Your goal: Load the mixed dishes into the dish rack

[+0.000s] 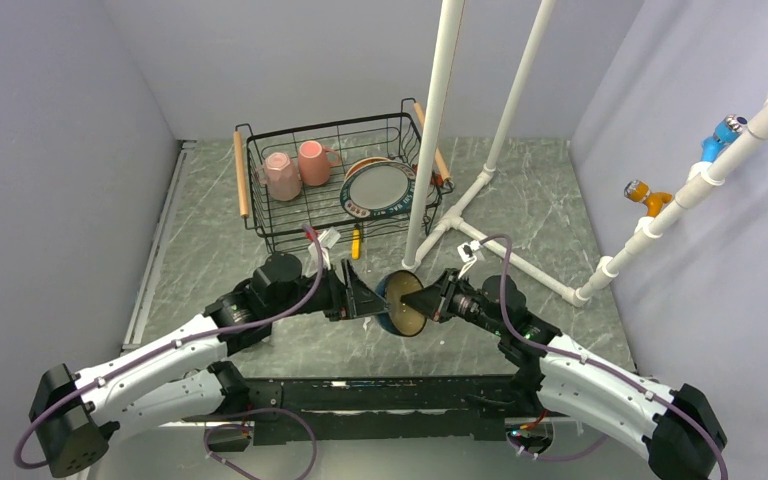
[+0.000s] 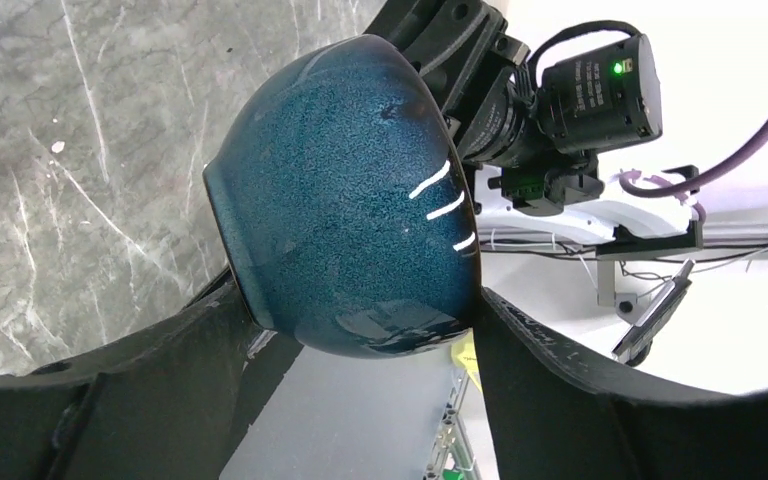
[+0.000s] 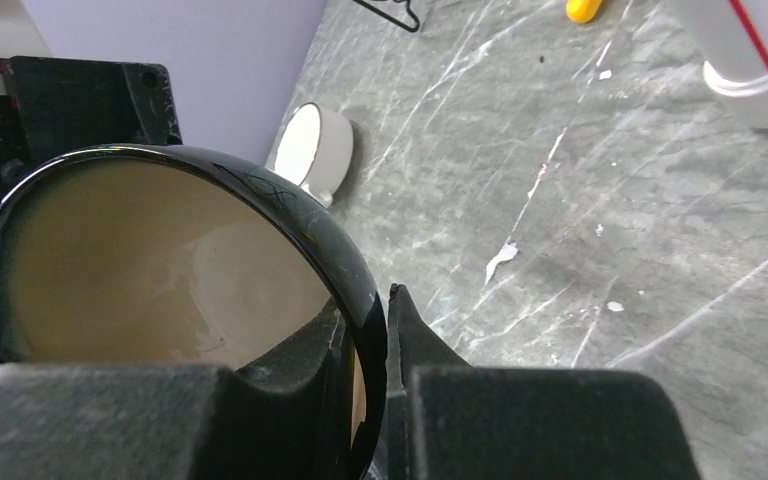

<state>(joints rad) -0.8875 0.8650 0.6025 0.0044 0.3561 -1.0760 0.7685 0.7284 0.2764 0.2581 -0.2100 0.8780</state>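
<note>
Grey marbled tabletop (image 1: 210, 260). Dish rack (image 1: 272, 226) at far edge, left of centre. Patterned-rim plate (image 1: 380, 187) leans in its right end. Pink mug (image 1: 282, 176) and second pink mug (image 1: 314, 162) sit side by side in its left end.

Dark-blue bowl (image 1: 402, 304), tan inside, is off the table on its side, over the middle towards the near edge.

Right gripper (image 3: 370, 320) is narrow, pinching the bowl's rim, one finger inside and one outside. Left gripper (image 2: 360, 310) is spread wide, fingers flanking the bowl's foot and rim. Cannot tell whether they press.
</note>
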